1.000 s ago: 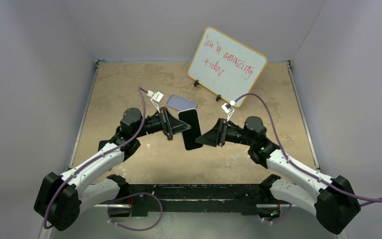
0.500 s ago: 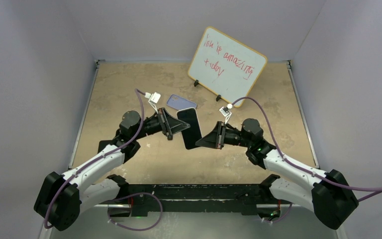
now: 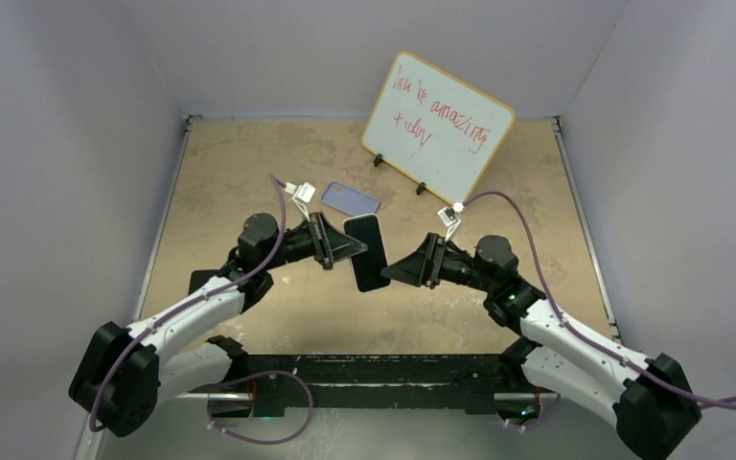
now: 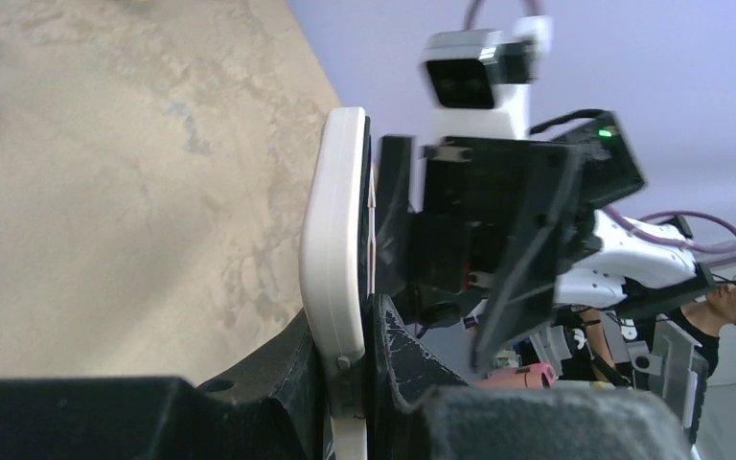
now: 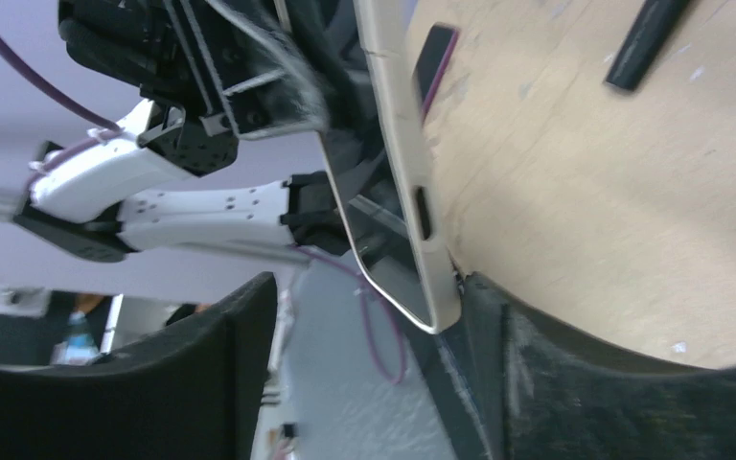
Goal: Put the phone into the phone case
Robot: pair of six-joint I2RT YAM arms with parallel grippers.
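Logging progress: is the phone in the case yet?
Out. The left gripper holds the phone above the table; the phone case lies apart, flat on the table behind it.

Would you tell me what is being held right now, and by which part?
The left gripper pinches the phone by one long edge; the right gripper is open around the opposite side.

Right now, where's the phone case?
Top view: the phone case lies on the table, just beyond the phone, left of the whiteboard.

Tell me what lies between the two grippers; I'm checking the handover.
The phone, clamped by the left gripper, with the right gripper open at its opposite edge. The top view shows it best.
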